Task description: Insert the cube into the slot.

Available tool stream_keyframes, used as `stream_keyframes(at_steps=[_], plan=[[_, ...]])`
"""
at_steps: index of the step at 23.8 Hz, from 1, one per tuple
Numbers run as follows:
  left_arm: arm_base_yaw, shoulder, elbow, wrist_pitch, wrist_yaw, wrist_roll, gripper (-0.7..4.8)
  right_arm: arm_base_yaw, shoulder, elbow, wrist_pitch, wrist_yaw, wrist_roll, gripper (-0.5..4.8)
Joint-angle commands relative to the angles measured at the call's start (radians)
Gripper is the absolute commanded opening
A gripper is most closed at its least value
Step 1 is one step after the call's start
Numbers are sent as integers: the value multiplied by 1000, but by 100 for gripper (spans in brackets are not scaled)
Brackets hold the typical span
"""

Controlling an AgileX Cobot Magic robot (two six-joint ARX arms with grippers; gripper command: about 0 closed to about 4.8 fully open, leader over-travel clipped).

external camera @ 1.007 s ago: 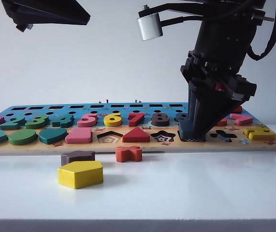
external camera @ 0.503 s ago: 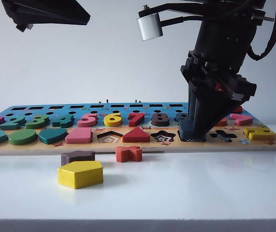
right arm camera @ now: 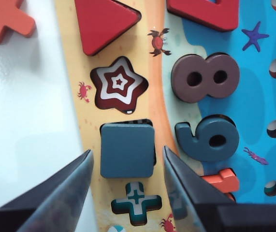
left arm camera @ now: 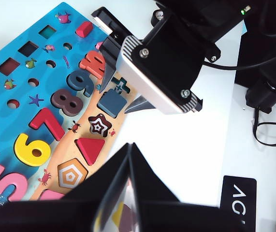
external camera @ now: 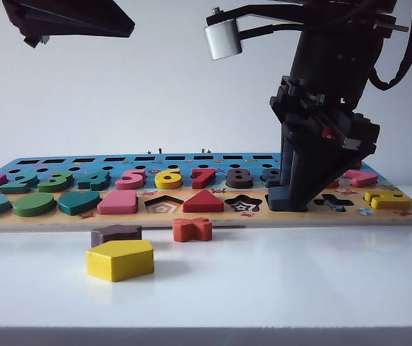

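Observation:
The cube [right arm camera: 127, 150], a flat dark navy square, lies in the square slot [right arm camera: 138, 122] of the puzzle board [external camera: 191, 218], and a thin strip of the slot's pattern shows along one edge. My right gripper [right arm camera: 127, 151] stands over it, open. Its fingers [right arm camera: 75, 176] flank the cube with a clear gap on each side. In the exterior view the right gripper [external camera: 292, 200] points down at the board's front right, with the cube [external camera: 278, 200] low between its tips. My left gripper [left arm camera: 130, 146] is shut and empty, raised high at the exterior view's upper left.
On the white table in front of the board lie a yellow pentagon [external camera: 120, 259], a small brown block [external camera: 116, 233] and an orange cross piece [external camera: 192, 228]. An empty star slot [right arm camera: 119, 84] and plus slot [right arm camera: 136, 197] flank the cube. Numbers 8 [right arm camera: 204, 77] and 9 [right arm camera: 208, 140] sit beside it.
The right gripper's jaws have spread apart and let go of the cube, which has sunk lower into the slot. Neither arm has otherwise moved.

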Motion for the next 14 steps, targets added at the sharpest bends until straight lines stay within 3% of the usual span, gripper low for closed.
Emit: stream_keyframes(at_steps=[1,8,14], plan=[[0,-2,3,11,2,6,17,1,-13,6,10,-6,12,272],[-1,-2,3,11,2,6,17,1,-84,56,-10,-10,106,271],[0,-2,3,11,2,6,17,2,-218,110,-8,-18,342,248]])
